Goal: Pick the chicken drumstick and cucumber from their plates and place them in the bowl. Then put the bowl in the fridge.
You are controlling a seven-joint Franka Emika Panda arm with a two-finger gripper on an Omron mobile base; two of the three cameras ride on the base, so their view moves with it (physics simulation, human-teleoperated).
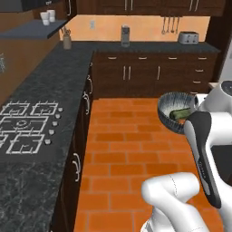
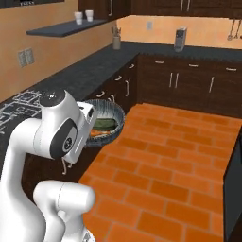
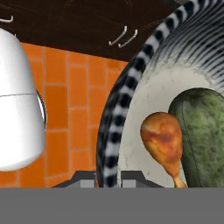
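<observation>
- Your pincer is clamped on the bowl rim, carrying it above the floor.
- Chicken drumstick and cucumber already lie inside, ready for the fridge.

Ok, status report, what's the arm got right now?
Tool shut on bowl rim. Chicken drumstick and cucumber inside. Bowl carried above floor, path open.
</observation>
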